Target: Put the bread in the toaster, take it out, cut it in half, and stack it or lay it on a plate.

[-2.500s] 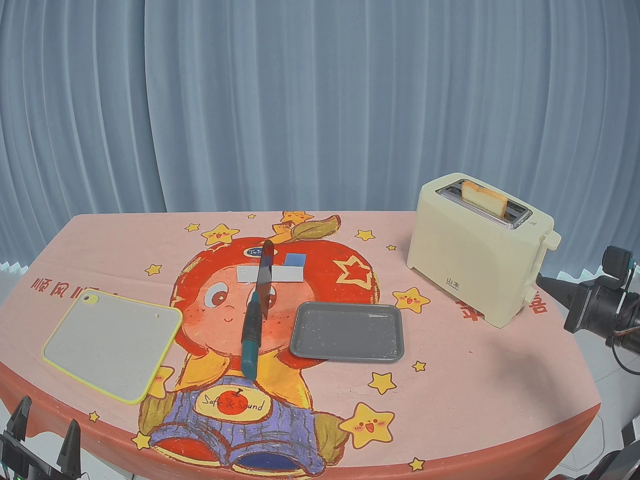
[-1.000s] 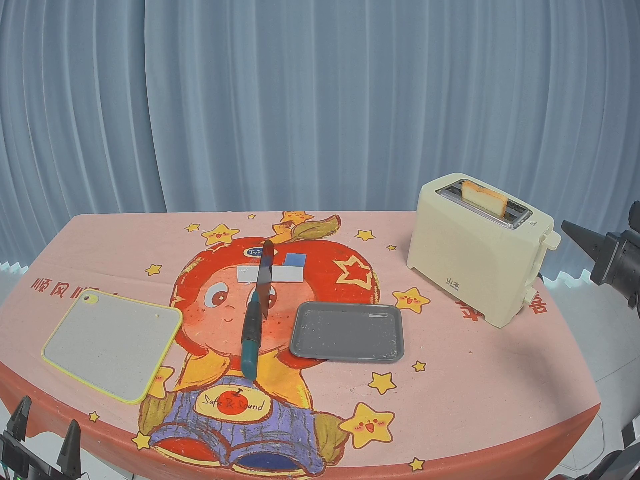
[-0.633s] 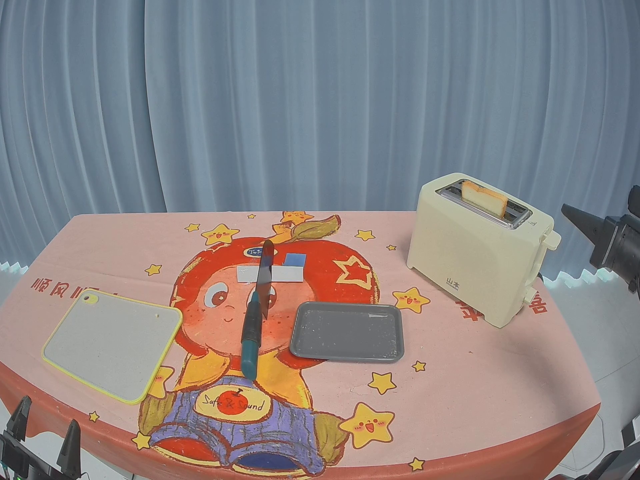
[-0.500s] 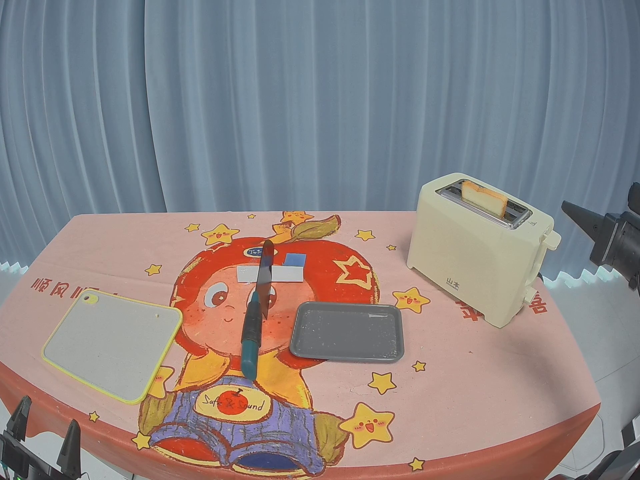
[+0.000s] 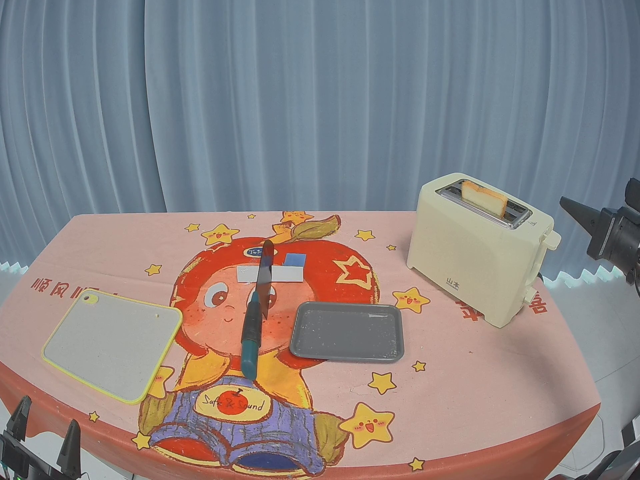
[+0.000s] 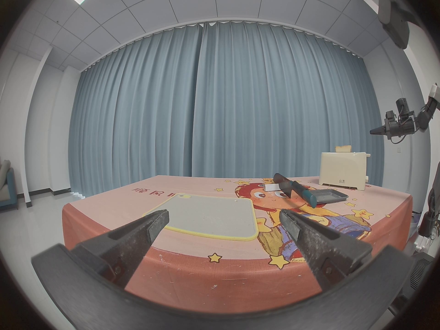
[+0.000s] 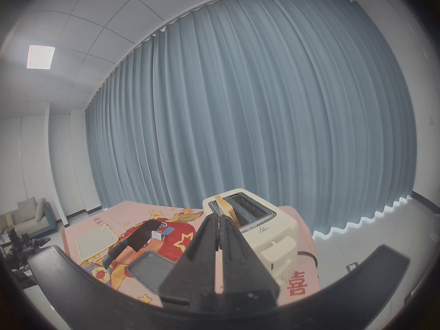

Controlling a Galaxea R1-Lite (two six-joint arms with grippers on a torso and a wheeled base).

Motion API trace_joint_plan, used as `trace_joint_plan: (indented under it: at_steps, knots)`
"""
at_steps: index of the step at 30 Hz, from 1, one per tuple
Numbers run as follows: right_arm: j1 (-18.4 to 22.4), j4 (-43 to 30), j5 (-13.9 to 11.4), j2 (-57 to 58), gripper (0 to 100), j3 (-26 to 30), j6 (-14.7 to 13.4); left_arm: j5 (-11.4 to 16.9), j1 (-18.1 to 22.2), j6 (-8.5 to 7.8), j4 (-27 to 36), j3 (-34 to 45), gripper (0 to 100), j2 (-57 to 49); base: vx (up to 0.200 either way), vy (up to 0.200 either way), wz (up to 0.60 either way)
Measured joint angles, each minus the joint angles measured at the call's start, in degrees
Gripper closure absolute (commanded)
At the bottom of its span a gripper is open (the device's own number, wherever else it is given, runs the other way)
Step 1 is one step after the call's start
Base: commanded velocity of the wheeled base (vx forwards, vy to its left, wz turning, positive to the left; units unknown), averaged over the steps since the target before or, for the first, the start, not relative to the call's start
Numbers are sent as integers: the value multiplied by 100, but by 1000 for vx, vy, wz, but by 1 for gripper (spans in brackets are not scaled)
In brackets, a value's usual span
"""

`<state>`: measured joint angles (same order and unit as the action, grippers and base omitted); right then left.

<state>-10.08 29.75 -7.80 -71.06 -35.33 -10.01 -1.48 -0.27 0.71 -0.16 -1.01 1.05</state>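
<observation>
I'm hovering my right gripper (image 7: 219,217) beside the toaster (image 5: 467,261), fingers pressed together. The bread (image 5: 485,198) is sitting in the slot, so taking it out means spreading them, then pinching its top edge.

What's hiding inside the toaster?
A slice of bread stands in one slot of the toaster, with its top poking out. The toaster's walls hide the lower part of the bread. The other slot looks empty, though its bottom is out of sight.

Cream toaster (image 5: 467,255), golden bread (image 5: 485,198), grey plate (image 5: 347,331), teal-handled knife (image 5: 257,308) — pink tablecloth (image 5: 480,381), cartoon-girl and yellow-star print
</observation>
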Motion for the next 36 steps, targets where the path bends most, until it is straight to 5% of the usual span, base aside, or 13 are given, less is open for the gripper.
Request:
trace_joint_plan:
  at_steps: [8,36]
  knots:
    - [182,925,39,-283,100,134,7,2,0,0,2,0,0,0,0,0,0]
    - [300,980,39,-768,100,-24,-55,2,0,-2,0,0,0,0,0,0,0]
